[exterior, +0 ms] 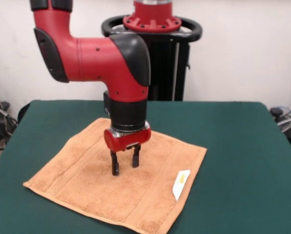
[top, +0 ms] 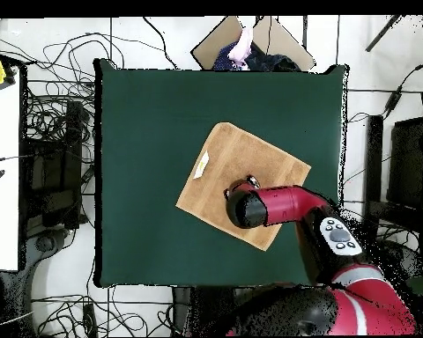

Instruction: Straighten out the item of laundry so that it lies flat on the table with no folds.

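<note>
The orange-tan towel (exterior: 135,187) lies spread flat on the dark green table (exterior: 242,146), turned at an angle, with its white tag (exterior: 181,184) near the right corner. In the overhead view the towel (top: 219,163) sits near the table's middle with the tag (top: 202,164) on its left side. My gripper (exterior: 125,163) hangs straight down over the towel's middle, fingers (exterior: 115,167) open and empty, tips at or just above the cloth. In the overhead view the arm covers the gripper (top: 241,189).
The robot's pedestal (exterior: 155,48) stands behind the table's far edge. A cardboard box with cloths shows at the top edge of the overhead view, beyond the table (top: 136,132). Cables and equipment (top: 52,167) lie on the floor to the left.
</note>
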`<action>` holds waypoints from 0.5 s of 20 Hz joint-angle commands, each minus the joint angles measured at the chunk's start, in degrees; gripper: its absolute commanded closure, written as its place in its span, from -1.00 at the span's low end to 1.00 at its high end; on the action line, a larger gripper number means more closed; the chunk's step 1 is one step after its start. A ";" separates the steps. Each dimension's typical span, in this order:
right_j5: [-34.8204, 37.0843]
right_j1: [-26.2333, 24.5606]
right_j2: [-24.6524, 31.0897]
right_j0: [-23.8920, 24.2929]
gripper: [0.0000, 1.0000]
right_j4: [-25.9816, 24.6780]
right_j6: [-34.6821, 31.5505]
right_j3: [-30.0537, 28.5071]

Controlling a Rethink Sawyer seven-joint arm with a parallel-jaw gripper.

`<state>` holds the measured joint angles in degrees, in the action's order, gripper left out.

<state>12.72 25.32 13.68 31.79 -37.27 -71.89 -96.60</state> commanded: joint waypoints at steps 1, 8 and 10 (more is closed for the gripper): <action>-8.13 -10.59 -3.71 -6.72 -1.00 3.56 -17.22 0.14; -8.58 -12.18 -2.62 -7.39 -1.00 7.50 -16.53 -3.71; -8.42 -11.60 -3.44 -8.87 -1.00 9.01 -17.46 -5.02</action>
<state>8.09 24.93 7.93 27.31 -32.67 -71.89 -96.85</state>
